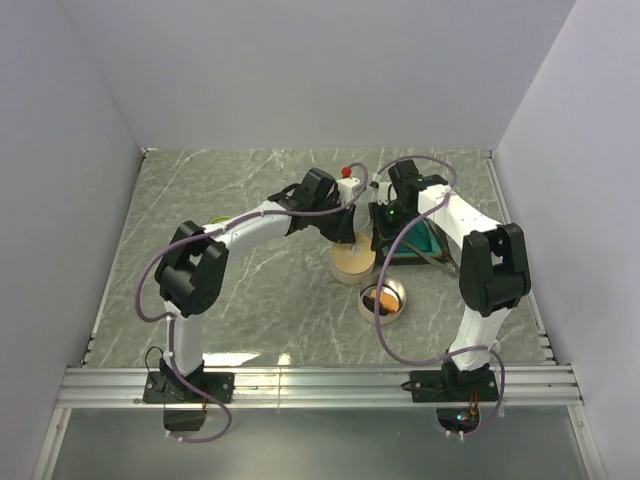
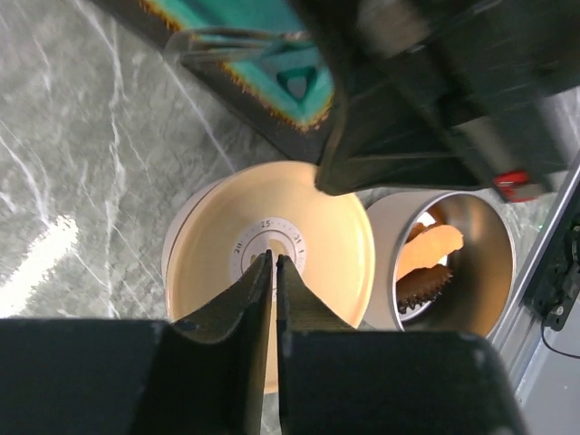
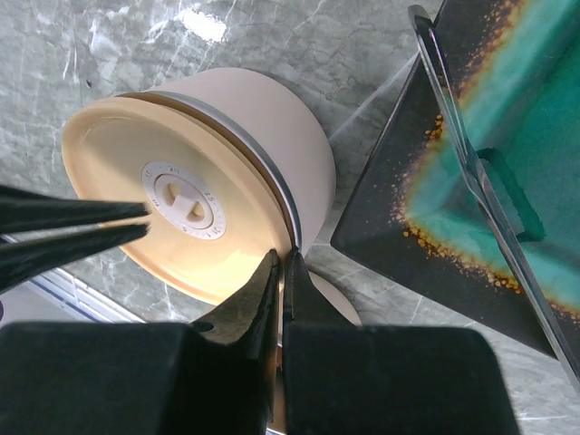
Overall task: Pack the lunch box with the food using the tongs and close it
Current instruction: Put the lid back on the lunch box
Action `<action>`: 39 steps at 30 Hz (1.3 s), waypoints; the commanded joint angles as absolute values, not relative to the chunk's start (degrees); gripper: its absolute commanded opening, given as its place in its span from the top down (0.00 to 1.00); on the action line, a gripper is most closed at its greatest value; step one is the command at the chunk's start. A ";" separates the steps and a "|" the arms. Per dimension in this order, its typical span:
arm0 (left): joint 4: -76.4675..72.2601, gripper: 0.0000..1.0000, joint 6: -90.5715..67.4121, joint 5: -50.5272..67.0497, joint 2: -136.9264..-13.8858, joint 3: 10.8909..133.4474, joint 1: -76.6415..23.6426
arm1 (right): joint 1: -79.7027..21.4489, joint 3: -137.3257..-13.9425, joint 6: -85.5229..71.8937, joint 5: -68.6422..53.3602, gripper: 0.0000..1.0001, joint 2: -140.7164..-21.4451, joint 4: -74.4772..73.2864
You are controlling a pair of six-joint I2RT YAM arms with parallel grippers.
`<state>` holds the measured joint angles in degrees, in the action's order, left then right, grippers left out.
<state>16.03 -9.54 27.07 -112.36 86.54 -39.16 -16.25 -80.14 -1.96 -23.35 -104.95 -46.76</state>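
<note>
Inside the lunch box [image 2: 489, 263], food [image 2: 435, 246] shows only partly.

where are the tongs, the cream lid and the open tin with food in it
tongs [image 3: 467, 149]: right wrist view, on the metal arm, partway along
cream lid [image 2: 317, 236]: left wrist view, on its flat top
open tin [image 2: 489, 263]: left wrist view, on its bare inner wall

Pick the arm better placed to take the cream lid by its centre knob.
Left. The left gripper hangs closed right at the knob of the cream lid; the right gripper sits shut at the lid's rim.
</note>
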 commanded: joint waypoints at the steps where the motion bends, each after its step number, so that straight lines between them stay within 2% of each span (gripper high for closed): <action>1: 16.34 0.89 -10.55 26.37 -113.47 88.33 -39.55 | -16.79 -80.42 -0.53 -20.04 1.00 -106.88 -48.16; 6: 18.37 0.92 -11.34 26.37 -113.82 85.70 -39.55 | -16.79 -80.33 -0.53 -19.43 0.98 -106.79 -48.34; 16: 21.00 0.97 -11.87 29.97 -116.19 84.72 -39.55 | -16.44 -80.94 -0.53 -18.98 0.77 -105.47 -48.43; 21: 21.09 0.98 -12.04 31.55 -116.54 84.73 -39.55 | -15.56 -81.56 -1.23 -18.89 0.73 -102.49 -45.28; 29: 21.27 0.98 -11.43 33.22 -116.02 84.02 -39.55 | -15.73 -79.80 -2.29 -21.61 0.62 -98.79 -37.89; 39: 21.53 0.97 -11.78 35.33 -116.28 84.82 -39.38 | -15.82 -80.16 -0.53 -27.68 0.64 -101.07 -34.72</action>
<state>17.43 -11.73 33.21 -115.02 85.19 -38.89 -15.97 -80.09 -1.56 -25.47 -101.71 -37.47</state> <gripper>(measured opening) 0.027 0.362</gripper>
